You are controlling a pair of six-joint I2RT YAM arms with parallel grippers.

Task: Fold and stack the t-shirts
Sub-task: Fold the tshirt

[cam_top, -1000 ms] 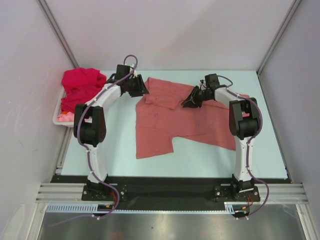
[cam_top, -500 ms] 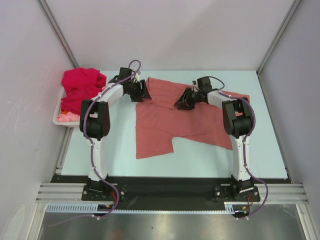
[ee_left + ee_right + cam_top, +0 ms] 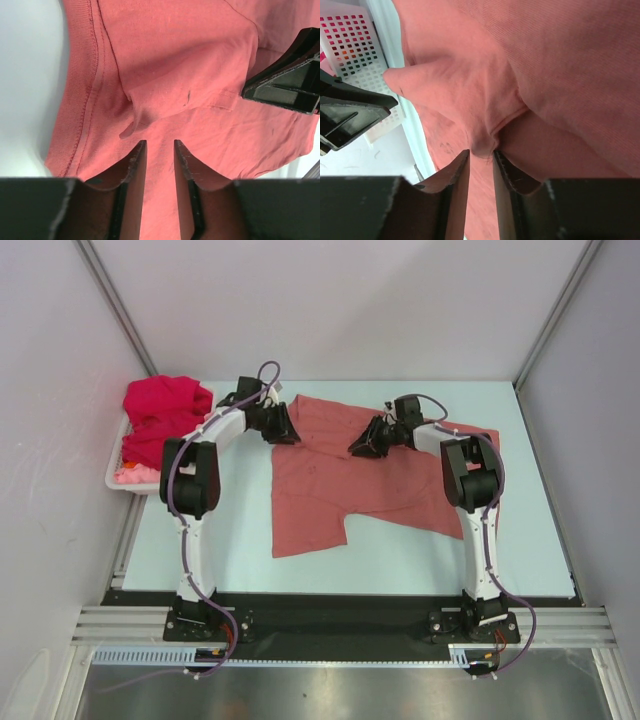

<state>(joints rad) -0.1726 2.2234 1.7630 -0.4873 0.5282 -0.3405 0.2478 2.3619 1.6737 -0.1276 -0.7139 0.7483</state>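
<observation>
The dusty salmon-red t-shirt [image 3: 330,490] lies spread on the table's middle, crumpled along its far edge. My left gripper [image 3: 283,425] is down on its far left corner. In the left wrist view [image 3: 160,142] the jaws stand a narrow gap apart over the cloth [image 3: 190,65], with a small wrinkle just beyond the tips. My right gripper [image 3: 360,448] is down on the shirt's far middle. In the right wrist view [image 3: 481,151] the jaws are a narrow gap apart with a raised fold of cloth [image 3: 482,140] at the tips. The crimson t-shirt [image 3: 165,405] and the light pink one [image 3: 130,475] are in the basket.
The white plastic basket [image 3: 112,478] stands at the table's far left edge, and it shows in the right wrist view [image 3: 355,45]. Each gripper shows in the other's wrist view, the right gripper [image 3: 287,75] and the left gripper [image 3: 350,110]. Walls close in on both sides.
Both arms stretched out lower over the shirt's far edge. The right gripper moved left along the cloth and the left gripper hardly moved sideways. In the last half second they barely moved.
</observation>
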